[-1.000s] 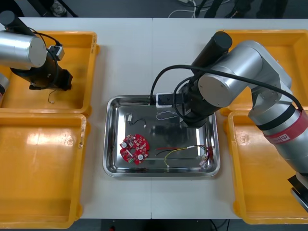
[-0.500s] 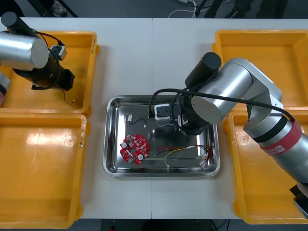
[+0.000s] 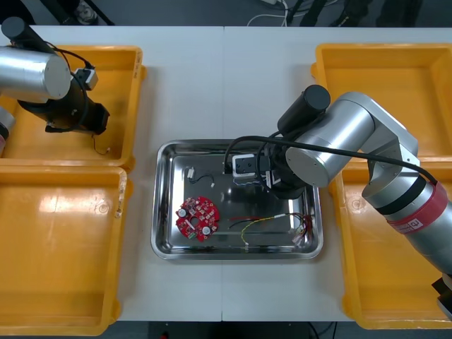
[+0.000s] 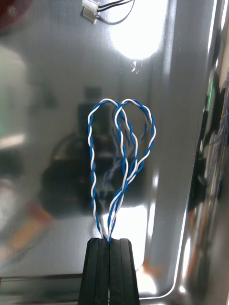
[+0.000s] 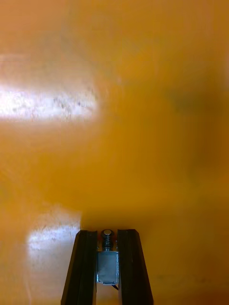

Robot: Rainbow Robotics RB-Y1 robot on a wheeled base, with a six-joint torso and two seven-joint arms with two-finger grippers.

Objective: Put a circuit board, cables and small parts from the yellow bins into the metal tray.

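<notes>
My left gripper [image 5: 107, 252] is shut on a small metal part [image 5: 107, 264] just above the floor of the far-left yellow bin [image 3: 120, 70]; in the front view that gripper [image 3: 95, 121] sits near the bin's right wall. My right gripper [image 4: 109, 250] is shut on a twisted blue and white cable [image 4: 119, 152], whose loops lie against the shiny floor of the metal tray [image 3: 164, 244]. The right arm [image 3: 311, 152] leans over the tray's upper middle. In the tray lie a round red circuit board [image 3: 198, 217], a black cable [image 3: 201, 174] and a red and yellow cable [image 3: 265, 222].
The near-left yellow bin [image 3: 56, 247], the far-right bin [image 3: 395, 70] and the near-right bin [image 3: 381, 282] flank the tray. The black cable's white connector [image 4: 90, 10] lies beyond the blue and white loops.
My left gripper has shut on the small metal part in the far-left bin. The right arm has swung lower over the tray, bringing the blue and white cable down to its floor.
</notes>
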